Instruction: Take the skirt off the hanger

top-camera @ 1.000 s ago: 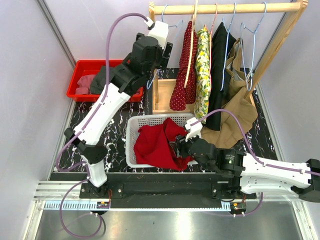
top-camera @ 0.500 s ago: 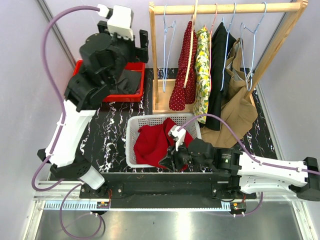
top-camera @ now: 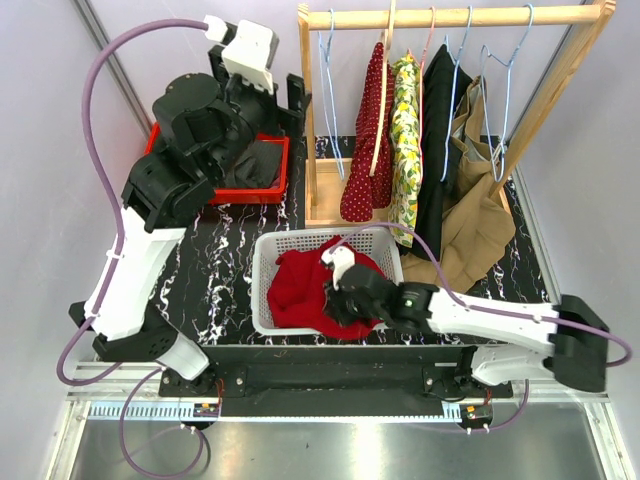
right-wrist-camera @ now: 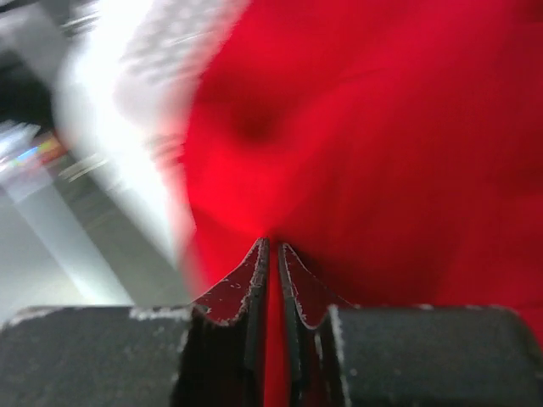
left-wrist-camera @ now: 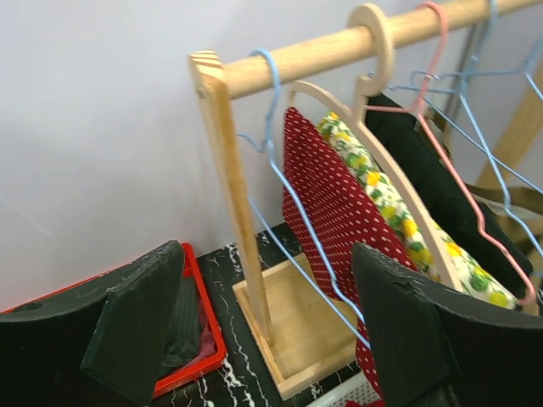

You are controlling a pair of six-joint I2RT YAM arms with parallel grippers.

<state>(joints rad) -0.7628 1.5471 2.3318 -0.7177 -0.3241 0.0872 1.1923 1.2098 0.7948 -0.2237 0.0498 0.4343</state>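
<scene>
The red skirt (top-camera: 295, 285) lies crumpled in the white basket (top-camera: 262, 292), off any hanger. My right gripper (top-camera: 335, 300) is low over it, jaws pressed together with red fabric pinched between them; the right wrist view is blurred and shows the gripper (right-wrist-camera: 271, 254) and the skirt (right-wrist-camera: 382, 127) filling the frame. An empty blue hanger (top-camera: 330, 60) hangs at the left end of the wooden rail and also shows in the left wrist view (left-wrist-camera: 293, 212). My left gripper (top-camera: 292, 100) is open and empty, held high beside the rack's left post (left-wrist-camera: 233, 212).
On the rail (top-camera: 450, 17) hang a red polka-dot garment (top-camera: 372, 140), a yellow floral one (top-camera: 405, 140), a black one (top-camera: 438, 130) and a tan one (top-camera: 480, 200), plus further empty hangers. A red bin (top-camera: 160, 150) of clothes sits at the back left.
My left arm swung up and left away from the rack, then edged back toward it. My right gripper slid left across the basket onto the red skirt.
</scene>
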